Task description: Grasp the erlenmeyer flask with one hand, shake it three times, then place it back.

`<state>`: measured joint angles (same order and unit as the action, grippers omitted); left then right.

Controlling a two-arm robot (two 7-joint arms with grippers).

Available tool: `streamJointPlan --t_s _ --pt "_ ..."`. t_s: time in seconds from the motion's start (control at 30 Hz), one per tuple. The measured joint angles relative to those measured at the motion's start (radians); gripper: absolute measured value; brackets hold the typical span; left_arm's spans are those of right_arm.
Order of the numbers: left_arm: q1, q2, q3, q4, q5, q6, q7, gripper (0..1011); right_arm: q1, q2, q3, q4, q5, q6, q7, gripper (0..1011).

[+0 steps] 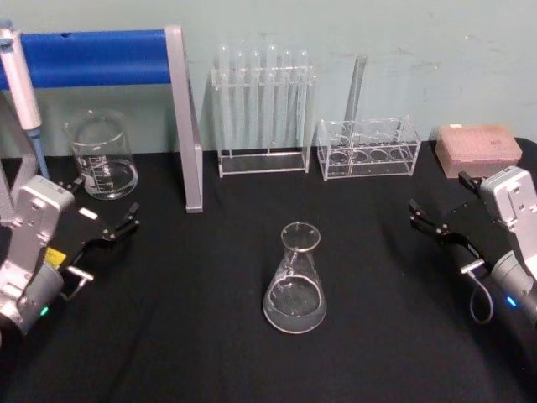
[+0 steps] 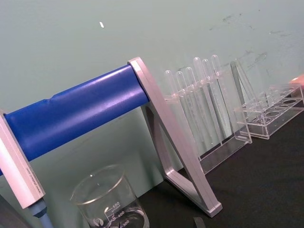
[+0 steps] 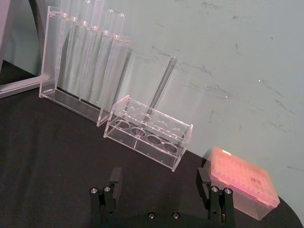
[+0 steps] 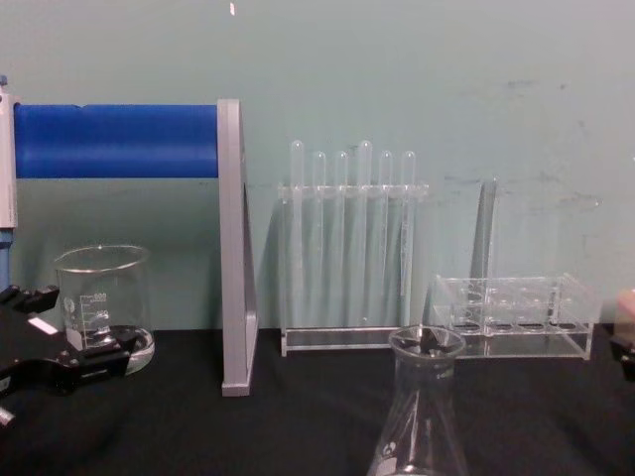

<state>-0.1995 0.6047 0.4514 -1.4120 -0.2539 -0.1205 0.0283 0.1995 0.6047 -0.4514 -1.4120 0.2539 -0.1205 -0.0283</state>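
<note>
While the erlenmeyer flask (image 1: 295,281) stands upright at the middle of the table (image 1: 193,336) in the head view, we see the left gripper (image 1: 107,201) and right gripper (image 1: 438,195) well apart from it, so the grasp is not begun. Right wrist view: right jaws spread wide. Chest view: left gripper spread too; next, we reckon, it must reach in and close around the neck.

the clear conical glass flask (image 1: 294,285) looks smooth and glossy; the black cloth tabletop (image 1: 193,336) is matt. the grey metal stand frame (image 1: 186,126) looks satin.
</note>
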Motion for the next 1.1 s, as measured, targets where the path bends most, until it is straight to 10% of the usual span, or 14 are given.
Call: streamJointPlan --t_s 0.63,1.1 --pt "0.000 0.000 0.000 0.000 0.000 0.000 0.000 1001 -0.002 -0.002 0.006 0.000 -0.001 -0.002 0.009 1000" --pt "0.000 0.000 0.000 0.000 0.000 0.000 0.000 1001 -0.049 0.015 0.067 -0.047 0.093 -0.003 0.161 1000"
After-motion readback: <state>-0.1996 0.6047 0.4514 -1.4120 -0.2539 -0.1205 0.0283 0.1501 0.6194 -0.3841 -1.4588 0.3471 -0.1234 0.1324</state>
